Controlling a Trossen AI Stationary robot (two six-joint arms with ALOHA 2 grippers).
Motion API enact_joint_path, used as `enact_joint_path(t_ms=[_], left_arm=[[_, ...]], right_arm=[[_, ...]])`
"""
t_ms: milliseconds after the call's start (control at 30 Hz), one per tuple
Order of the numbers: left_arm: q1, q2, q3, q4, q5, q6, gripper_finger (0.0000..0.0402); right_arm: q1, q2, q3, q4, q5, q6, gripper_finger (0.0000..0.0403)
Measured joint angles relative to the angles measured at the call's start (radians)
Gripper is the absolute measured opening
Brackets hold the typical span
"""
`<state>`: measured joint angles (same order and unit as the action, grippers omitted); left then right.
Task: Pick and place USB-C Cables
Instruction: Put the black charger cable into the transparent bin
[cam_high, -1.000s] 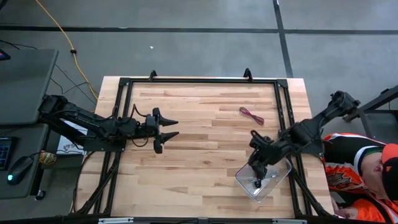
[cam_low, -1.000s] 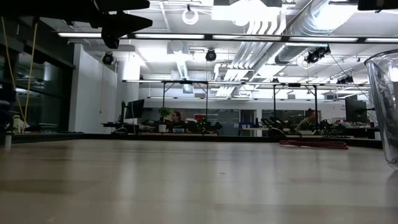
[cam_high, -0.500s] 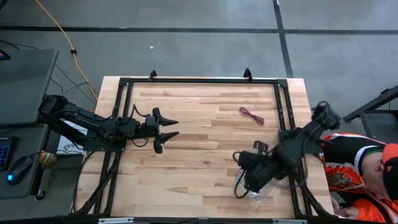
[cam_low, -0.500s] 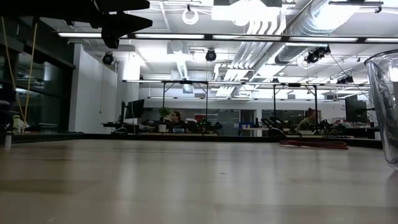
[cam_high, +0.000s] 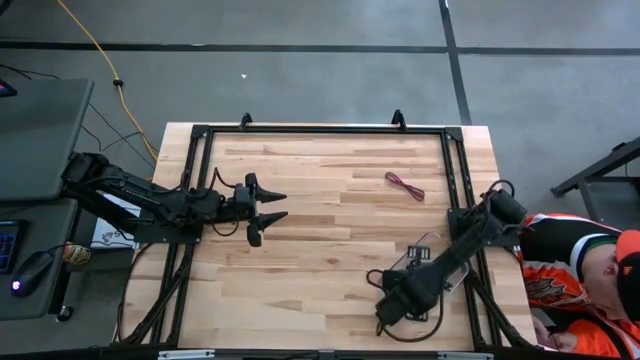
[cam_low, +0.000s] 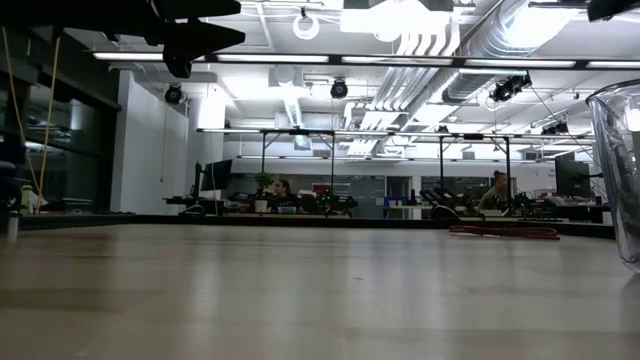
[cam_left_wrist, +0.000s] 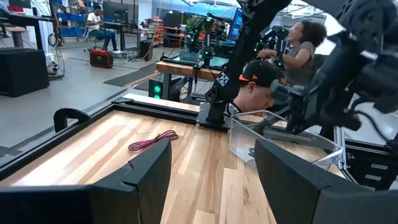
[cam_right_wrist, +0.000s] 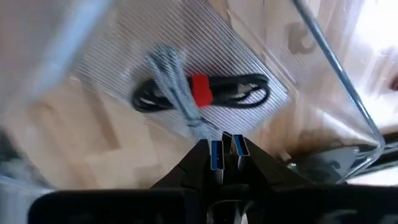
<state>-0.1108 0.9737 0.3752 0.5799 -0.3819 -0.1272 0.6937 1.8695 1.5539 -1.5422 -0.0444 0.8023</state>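
My right gripper (cam_right_wrist: 226, 151) hangs above the clear container (cam_right_wrist: 336, 68) and is shut on the silver-grey USB-C cable (cam_right_wrist: 171, 81). A black cable with a red band (cam_right_wrist: 249, 96) lies flat on the container's floor. The pinkish-red cable (cam_high: 404, 185) lies loose on the wooden table toward its far right, also seen in the left wrist view (cam_left_wrist: 152, 140). My left gripper (cam_high: 283, 204) waits open over the table's left half. A plain black cable does not show. In the high view the right arm covers most of the container (cam_high: 450, 272). My right gripper holds the silver-grey cable by one end (cam_right_wrist: 200, 127), pinched between the two fingertips, which come from above and point down. The cable hangs below them over the container. Whether its lower end (cam_right_wrist: 154, 56) still rests on the floor, I cannot tell.
A person in orange and white (cam_high: 580, 270) sits close to the table's right near corner. A black frame (cam_high: 320, 130) runs around the tabletop. Bare wood lies between the two arms. The container's wall (cam_low: 615, 170) shows at the low view's right edge.
My right gripper has come down toward the container; in the high view it has drifted toward the table's near edge and a little left. My left arm has kept still.
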Motion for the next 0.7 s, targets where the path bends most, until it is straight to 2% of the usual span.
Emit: enact_joint_path(t_ms=[233, 500, 700], left_arm=[[-0.001, 0.0, 0.0, -0.005, 0.001, -0.015, 0.0211], [-0.001, 0.0, 0.0, -0.007, 0.001, -0.018, 0.0211], [-0.001, 0.0, 0.0, -0.007, 0.002, -0.018, 0.0211]], right_arm=[[0.0, -0.061, -0.143, 0.064, 0.002, -0.044, 0.0049], [-0.006, -0.242, -0.381, 0.36, -0.023, -0.034, 0.0044], [-0.006, -0.386, -0.538, 0.552, 0.008, 0.032, 0.0046]])
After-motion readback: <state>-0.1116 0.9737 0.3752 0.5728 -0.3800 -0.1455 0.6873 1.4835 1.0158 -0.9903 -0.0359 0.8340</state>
